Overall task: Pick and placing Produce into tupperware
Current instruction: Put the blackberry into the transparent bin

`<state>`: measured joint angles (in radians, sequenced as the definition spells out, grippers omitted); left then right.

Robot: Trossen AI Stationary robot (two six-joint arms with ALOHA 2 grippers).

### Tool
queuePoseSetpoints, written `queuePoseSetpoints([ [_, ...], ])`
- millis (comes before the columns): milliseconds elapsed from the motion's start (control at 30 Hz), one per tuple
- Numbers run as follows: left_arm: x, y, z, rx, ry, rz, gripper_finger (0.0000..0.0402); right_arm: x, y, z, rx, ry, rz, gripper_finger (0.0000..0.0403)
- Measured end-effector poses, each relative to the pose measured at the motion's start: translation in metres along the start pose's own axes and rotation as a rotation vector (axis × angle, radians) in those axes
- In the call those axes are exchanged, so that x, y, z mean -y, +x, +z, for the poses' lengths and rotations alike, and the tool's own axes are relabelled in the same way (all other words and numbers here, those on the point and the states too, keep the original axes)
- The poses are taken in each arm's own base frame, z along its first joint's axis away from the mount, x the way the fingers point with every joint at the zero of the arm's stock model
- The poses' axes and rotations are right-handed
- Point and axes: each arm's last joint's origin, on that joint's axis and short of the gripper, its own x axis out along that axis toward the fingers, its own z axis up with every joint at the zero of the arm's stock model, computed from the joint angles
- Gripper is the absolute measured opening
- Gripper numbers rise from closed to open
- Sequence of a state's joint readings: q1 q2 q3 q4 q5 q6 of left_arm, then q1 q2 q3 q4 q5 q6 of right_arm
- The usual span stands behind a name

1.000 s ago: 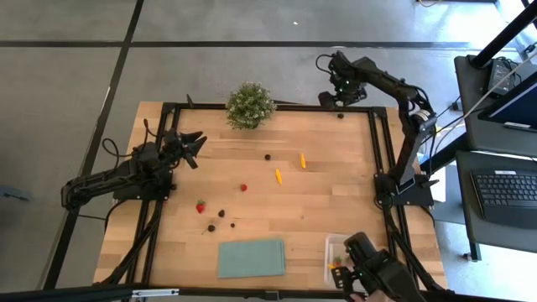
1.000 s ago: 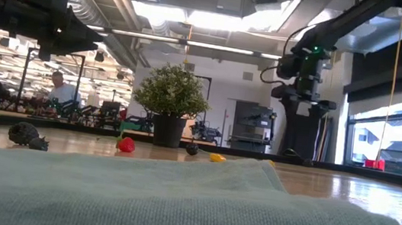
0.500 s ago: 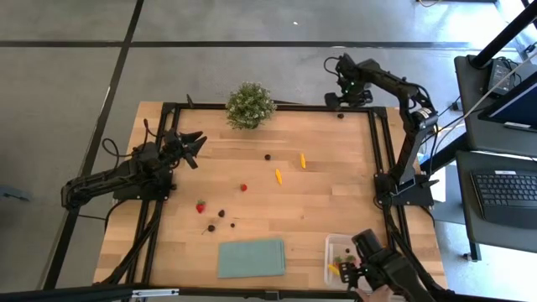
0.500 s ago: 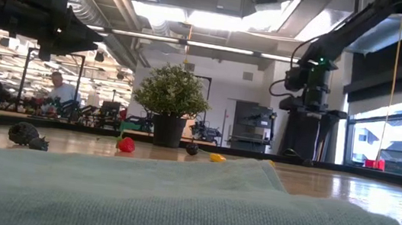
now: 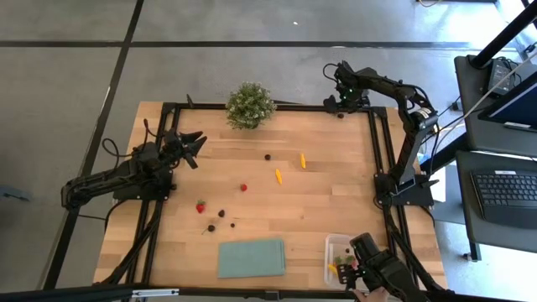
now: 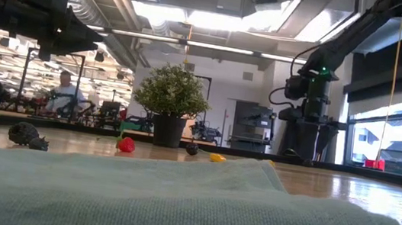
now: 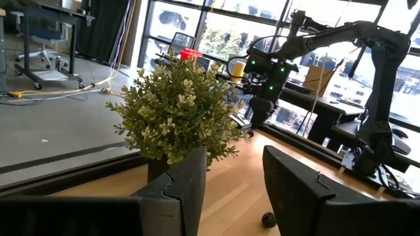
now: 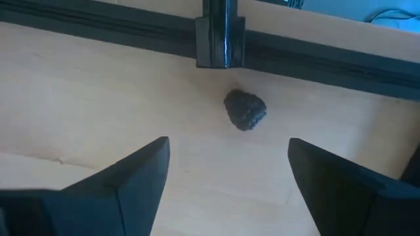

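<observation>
My right gripper (image 5: 343, 101) is open over the table's far right corner, pointing down. A dark berry (image 8: 245, 110) lies on the wood just ahead of its fingertips, close to the black frame rail (image 8: 220, 39), and nothing touches it. Strawberries (image 5: 243, 187) (image 5: 200, 206), other dark berries (image 5: 268, 156) (image 5: 221, 213) and yellow-orange pieces (image 5: 303, 159) (image 5: 278, 176) lie scattered mid-table. The clear tupperware (image 5: 333, 245) sits at the near right corner with a few pieces inside, partly covered by a dark device. My left gripper (image 5: 195, 144) waits open at the left side.
A potted plant (image 5: 249, 105) stands at the far edge. A pale-green cloth (image 5: 251, 257) lies near the near edge, filling the low view's foreground (image 6: 175, 201). A dark device (image 5: 379, 270) with a hand at it overlaps the tupperware. Black frame rails border the table.
My right gripper has come down toward the dark berry in the far right corner. The produce on the table has stayed where it was.
</observation>
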<state>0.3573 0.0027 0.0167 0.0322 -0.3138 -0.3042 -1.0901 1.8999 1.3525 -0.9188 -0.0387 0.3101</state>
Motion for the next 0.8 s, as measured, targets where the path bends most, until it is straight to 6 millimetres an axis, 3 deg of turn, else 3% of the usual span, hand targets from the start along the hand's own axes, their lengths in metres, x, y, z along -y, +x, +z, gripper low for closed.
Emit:
queuePoseSetpoints([
  [233,0.0,0.0,0.0,0.0,0.0,0.0,0.0143,0.0,0.001,0.0,0.002,0.002,-0.001,0.0311],
  [467,0.0,0.0,0.0,0.0,0.0,0.0,0.0143,0.0,0.024,0.003,-0.067,0.002,-0.018,0.0311],
  [800,0.0,0.0,0.0,0.0,0.0,0.0,0.0143,-0.003,0.013,0.013,-0.012,0.02,0.004,0.0311],
])
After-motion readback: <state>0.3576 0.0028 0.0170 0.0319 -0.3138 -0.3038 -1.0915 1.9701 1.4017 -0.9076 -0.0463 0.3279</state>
